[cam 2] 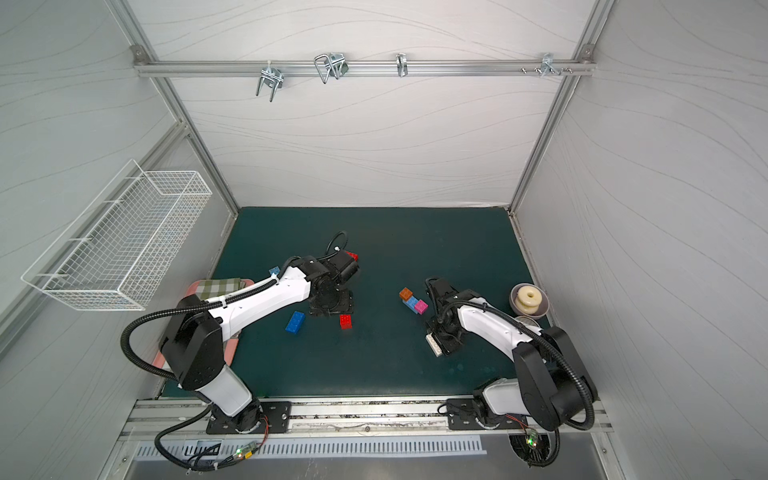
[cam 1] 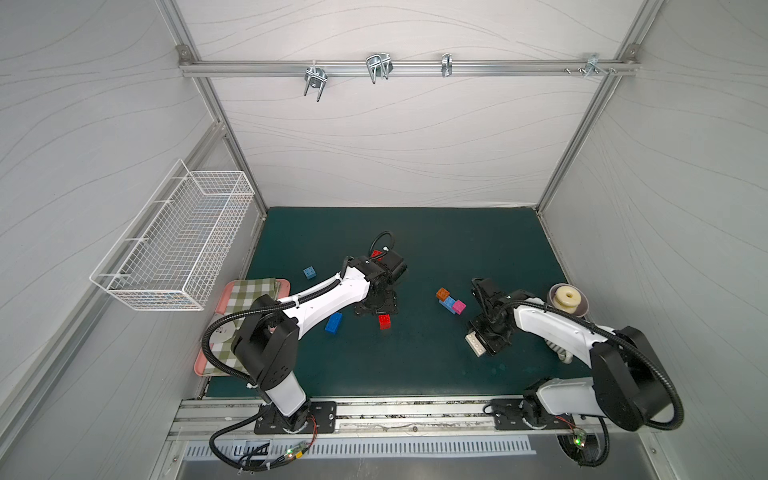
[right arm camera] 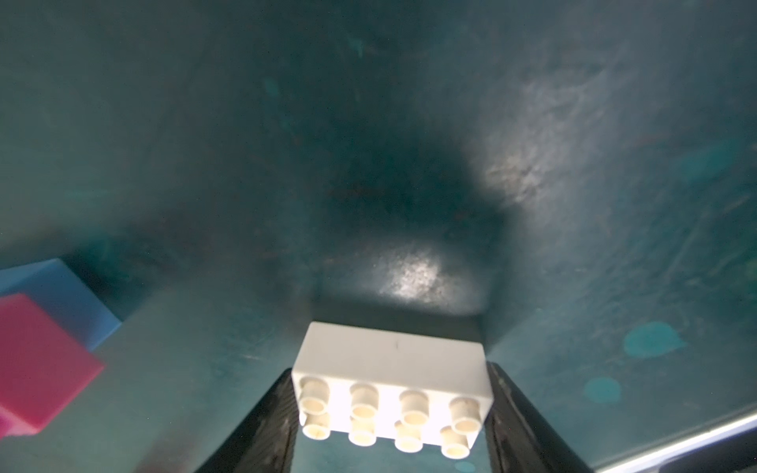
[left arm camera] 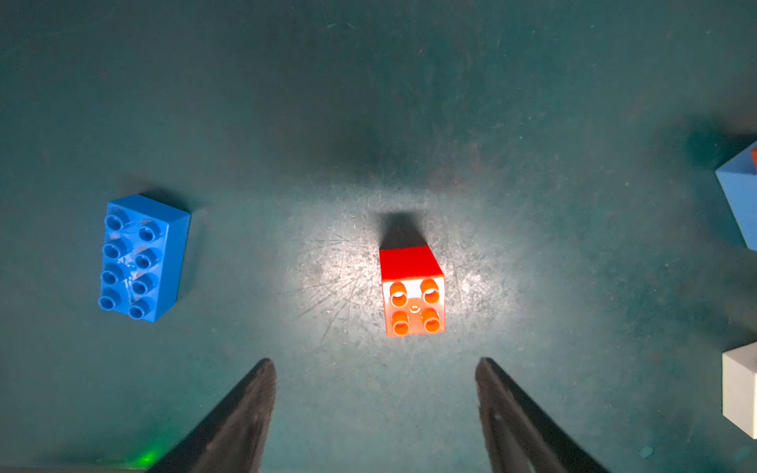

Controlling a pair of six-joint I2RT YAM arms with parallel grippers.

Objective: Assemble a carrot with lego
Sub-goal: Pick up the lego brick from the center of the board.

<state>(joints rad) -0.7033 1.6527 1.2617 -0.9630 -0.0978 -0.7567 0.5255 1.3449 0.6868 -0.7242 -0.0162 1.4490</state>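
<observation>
In both top views the lego lay scattered on a matte dark-green mat point(cam 1: 415, 374). A long blue brick point(cam 1: 333, 323) and a square red brick point(cam 1: 385, 322) sat near each other but apart. Both were just beside the left gripper point(cam 1: 377, 309), which pointed down at the mat. A small light-blue brick point(cam 1: 309, 272) lay beyond the left arm, and a second red brick point(cam 1: 376, 253) showed partly behind its wrist. Right of centre, an orange brick point(cam 1: 443, 294) and a pink brick point(cam 1: 459, 306) sat on a light-blue base brick point(cam 1: 448, 304), joined as one small cluster. Near it, the right gripper point(cam 1: 478, 345) had the white brick point(cam 1: 473, 342) low by the mat. A round bowl point(cam 1: 582, 309) holding a cream ring stood behind the right arm.

In the left wrist view, the left gripper's point(left arm camera: 377, 362) tapered black fingers point(left arm camera: 245, 417) stood wide apart with nothing between them. Ahead of them, the glossy red brick point(left arm camera: 411, 290) showed four hollow round studs, glared orange, on scratched, scuffed mat. The blue brick point(left arm camera: 143, 258) carried eight studs in two rows.

In the right wrist view, the smooth white brick point(right arm camera: 391, 368), with eight cream studs, sat clamped between the black fingers point(right arm camera: 266, 422), which pressed on its short ends. The pink brick's point(right arm camera: 41, 368) flat side showed at the edge.
</observation>
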